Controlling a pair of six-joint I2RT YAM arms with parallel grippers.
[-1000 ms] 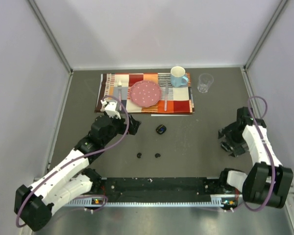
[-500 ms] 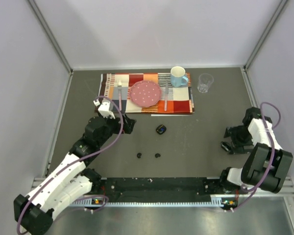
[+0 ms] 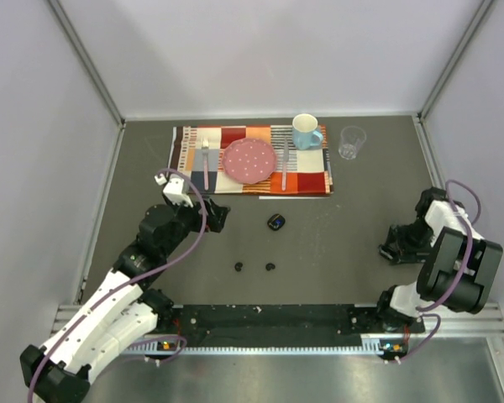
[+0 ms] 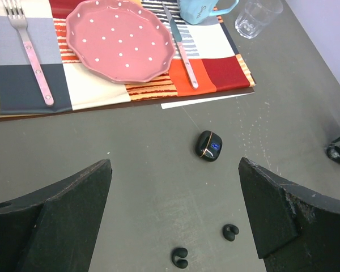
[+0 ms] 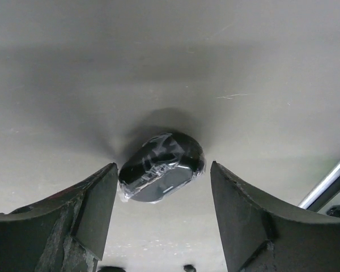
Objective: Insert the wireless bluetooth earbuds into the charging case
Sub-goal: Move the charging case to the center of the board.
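Two tiny black earbuds [image 3: 238,267] [image 3: 270,267] lie on the grey table, seen closer in the left wrist view [image 4: 179,258] [image 4: 230,232]. A black charging case [image 3: 275,222] with a blue display [image 4: 208,145] sits just beyond them. My left gripper [image 3: 215,217] [image 4: 174,170] hovers wide open to the left of the case, holding nothing. At the right wall my right gripper [image 3: 395,245] [image 5: 163,187] straddles a second black oval case [image 5: 161,167] wrapped in clear film. Its left finger [image 5: 99,204] is at the case's end, while the right finger [image 5: 238,209] stands apart.
A patchwork placemat [image 3: 311,180] at the back carries a pink dotted plate [image 3: 249,159], a fork [image 3: 205,161], a knife [image 3: 284,164] and a blue mug [image 3: 306,131]. A clear glass [image 3: 351,141] stands beside it. Metal-framed walls [image 3: 101,210] close both sides.
My right gripper's jaws have narrowed around the wrapped case and that arm has turned and come down a little. The left gripper has drawn back a little to the left, still open.
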